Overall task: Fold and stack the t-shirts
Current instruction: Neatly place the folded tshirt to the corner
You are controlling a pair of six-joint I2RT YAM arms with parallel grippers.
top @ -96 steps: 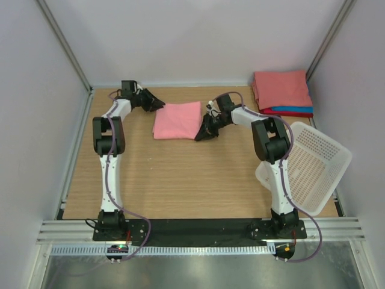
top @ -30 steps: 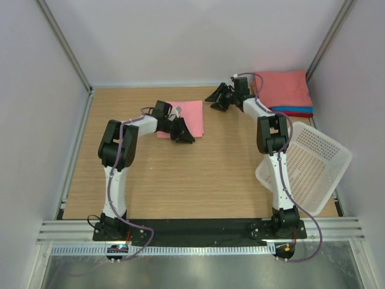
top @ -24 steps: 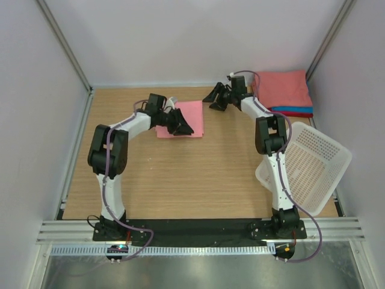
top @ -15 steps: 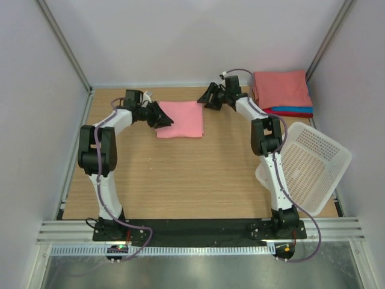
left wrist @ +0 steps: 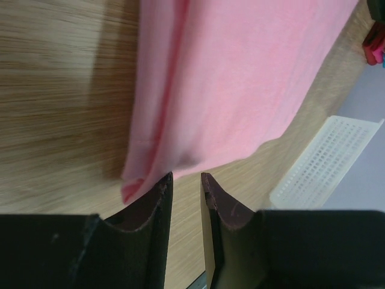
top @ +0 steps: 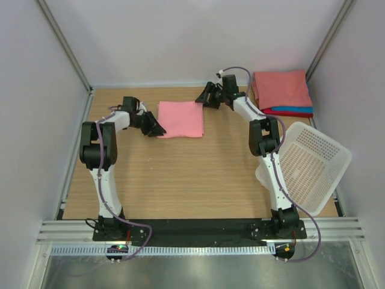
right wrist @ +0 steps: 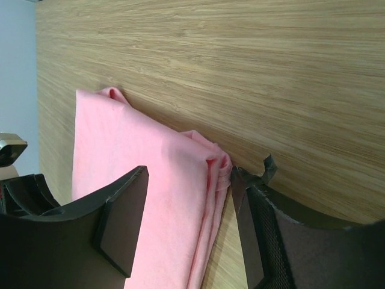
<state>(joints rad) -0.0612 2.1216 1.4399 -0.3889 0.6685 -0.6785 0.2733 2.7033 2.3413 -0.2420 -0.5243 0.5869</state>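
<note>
1. Broadly, the wooden table (top: 180, 180) carries everything.
2. White mesh basket (top: 313, 165) sits tilted at the right edge.
3. Stack of folded t-shirts (top: 281, 89) fills the far right corner, salmon on top, blue and red edges beneath.
4. 1 folded pink t-shirt (top: 180, 118) lies flat, far middle.
5. Right gripper (right wrist: 189, 174), jaws spread wide, frames its far right corner.
6. Left gripper (left wrist: 186, 177), jaws narrowly parted and holding nothing, is at its near left corner.
</note>
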